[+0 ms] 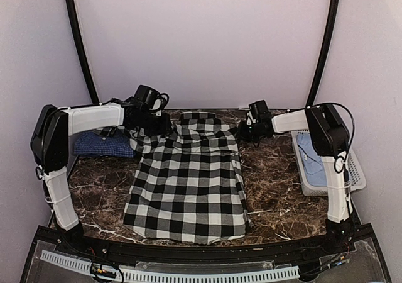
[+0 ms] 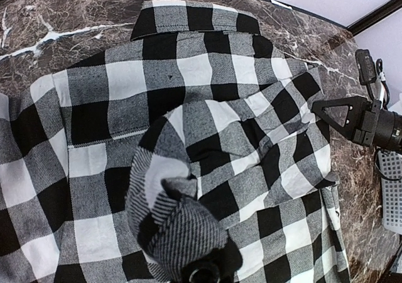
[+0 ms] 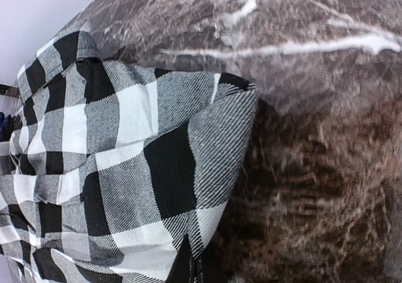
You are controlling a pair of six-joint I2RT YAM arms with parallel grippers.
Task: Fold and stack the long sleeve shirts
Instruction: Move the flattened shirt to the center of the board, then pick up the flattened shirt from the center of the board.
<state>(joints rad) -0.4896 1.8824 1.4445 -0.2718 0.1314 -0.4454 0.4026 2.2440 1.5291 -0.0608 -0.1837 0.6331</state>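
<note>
— Black-and-white checked shirt (image 1: 188,188), seen from above: lying spread across the middle of the marble table (image 1: 276,195), collar (image 1: 198,116) pointing to the far side.
— And just beside it, sitting folded at the left edge: dark blue shirt (image 1: 103,146). So, 3 shirts showing, with a light blue one in the basket. Standing at the right edge: white basket (image 1: 314,188).
— Left gripper (image 1: 163,130)?
— Reaching onto the left shoulder. Right gripper (image 1: 242,132): touching the right shoulder.
— Going on to the left wrist view.
— Pinching a bunched sleeve (image 2: 182,220) low in the picture, jaws pressed together on the cloth.
— And the right wrist view?
— Nipping a folded edge of the checked shirt at the bottom, jaws pressed together on it, fingers mostly hiding behind cloth.
</note>
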